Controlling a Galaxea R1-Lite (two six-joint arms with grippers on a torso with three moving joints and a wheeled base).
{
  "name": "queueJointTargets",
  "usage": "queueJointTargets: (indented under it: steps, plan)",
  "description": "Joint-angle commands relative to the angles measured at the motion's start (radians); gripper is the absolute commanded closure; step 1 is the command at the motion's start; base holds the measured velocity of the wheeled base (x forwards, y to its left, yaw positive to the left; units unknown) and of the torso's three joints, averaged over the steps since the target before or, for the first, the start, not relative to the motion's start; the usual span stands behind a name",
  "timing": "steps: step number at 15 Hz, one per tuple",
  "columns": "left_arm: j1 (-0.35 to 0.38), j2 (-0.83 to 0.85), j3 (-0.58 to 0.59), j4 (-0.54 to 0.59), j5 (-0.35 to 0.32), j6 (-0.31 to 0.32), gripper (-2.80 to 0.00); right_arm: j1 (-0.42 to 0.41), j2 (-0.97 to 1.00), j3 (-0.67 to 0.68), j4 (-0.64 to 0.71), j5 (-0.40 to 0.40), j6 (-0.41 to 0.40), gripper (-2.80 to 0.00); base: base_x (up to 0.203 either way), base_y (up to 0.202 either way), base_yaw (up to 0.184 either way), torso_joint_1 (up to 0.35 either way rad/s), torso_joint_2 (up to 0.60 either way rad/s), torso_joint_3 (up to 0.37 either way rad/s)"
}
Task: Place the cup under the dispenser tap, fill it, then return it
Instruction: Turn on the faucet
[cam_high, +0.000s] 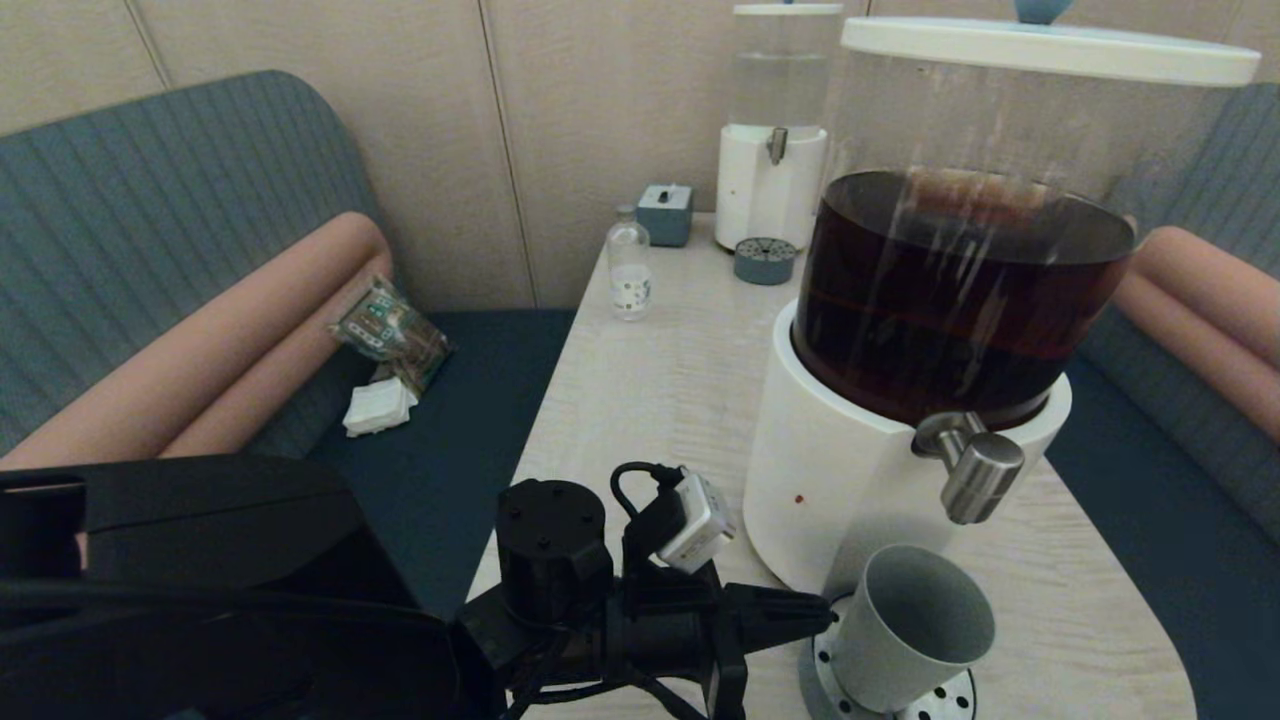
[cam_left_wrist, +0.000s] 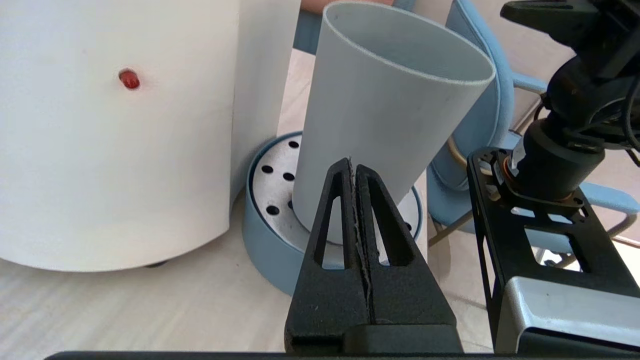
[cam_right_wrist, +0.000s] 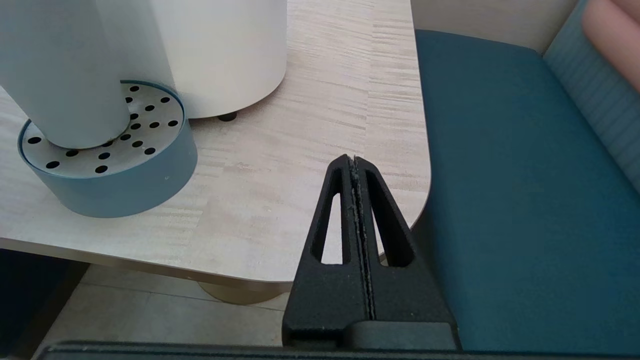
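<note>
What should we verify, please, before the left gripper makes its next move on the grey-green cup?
1. Plain matte grey-green cup stands on the round perforated blue drip tray: ok.
2. Cup below the brushed-steel dispenser tap of the large white-based dispenser: ok.
3. Cup filled: not ok, the visible inside looks dry.
4. Left gripper open to grasp: not ok, fingers closed together, tip at the cup's side.
5. Right gripper out of the way: ok, closed, beside the pale wooden table edge.
</note>
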Motion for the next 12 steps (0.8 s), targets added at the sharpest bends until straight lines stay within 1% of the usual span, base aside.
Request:
queueJointTargets:
  steps: [1, 12]
  plan:
    - [-0.002, 0.008, 0.001, -0.008, -0.004, -0.001, 0.0, 0.0, -0.004, 0.009, 0.0, 0.0, -0.001, 0.0, 0.0, 0.0, 0.0, 0.0, 0.0, 0.0]
    - [-0.04, 0.05, -0.003, -0.006, -0.004, -0.009, 0.0, 0.0, -0.004, 0.009, 0.0, 0.0, 0.001, 0.0, 0.0, 0.0, 0.0, 0.0, 0.0, 0.0]
